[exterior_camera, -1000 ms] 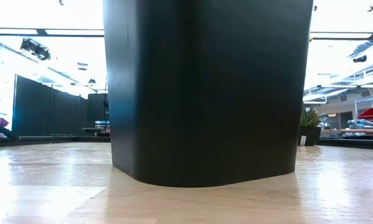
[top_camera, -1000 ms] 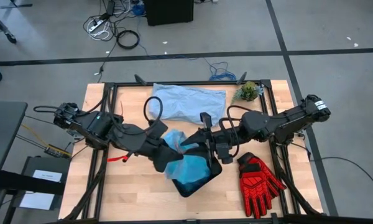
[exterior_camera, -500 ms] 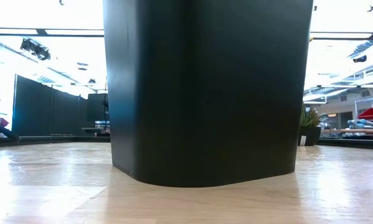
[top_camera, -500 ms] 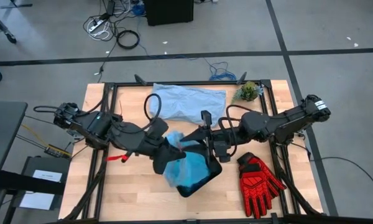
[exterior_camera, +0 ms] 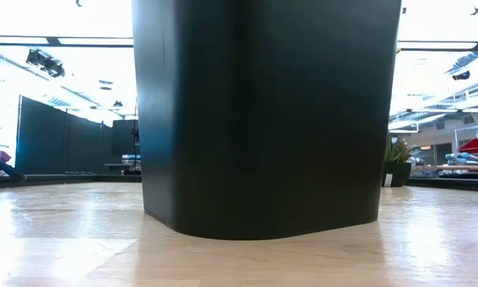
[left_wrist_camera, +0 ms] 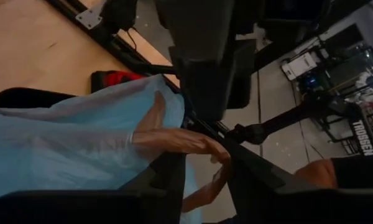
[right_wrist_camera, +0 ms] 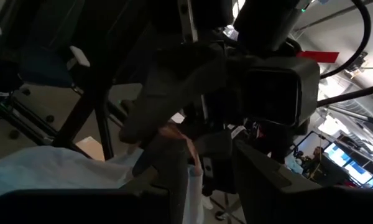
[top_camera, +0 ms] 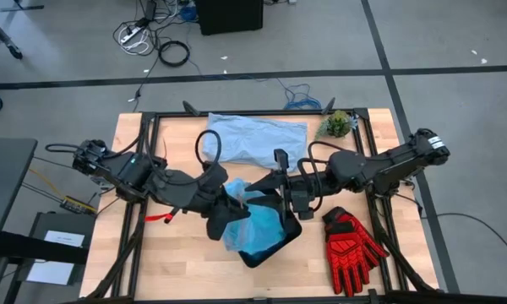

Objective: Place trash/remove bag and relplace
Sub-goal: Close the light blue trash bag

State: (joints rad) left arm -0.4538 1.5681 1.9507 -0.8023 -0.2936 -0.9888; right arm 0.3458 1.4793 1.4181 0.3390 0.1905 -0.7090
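You are partway through fitting the bag point(top_camera: 255, 226) over the mouth of the black bin point(top_camera: 270, 245), which stands on the bench point(top_camera: 177, 262) between your two tools. Your left tool point(top_camera: 224, 218) sits at the bin's near-left rim with the cyan film bunched directly against it; the left wrist view shows film lying across its part-open fingers point(left_wrist_camera: 174, 140), but you cannot tell whether they actually pinch the film. Your right tool point(top_camera: 279, 190) is at the same side of the opening, right beside the left one; its fingers point(right_wrist_camera: 168, 168) stand part open with a strip of film between them, not closed on the bag's edge. The bag looks thin, translucent and crinkled, puffed up above the rim on the left tool's side and draped down into the bin. Next, you likely need to draw that loose bunch outward and down over the rim.
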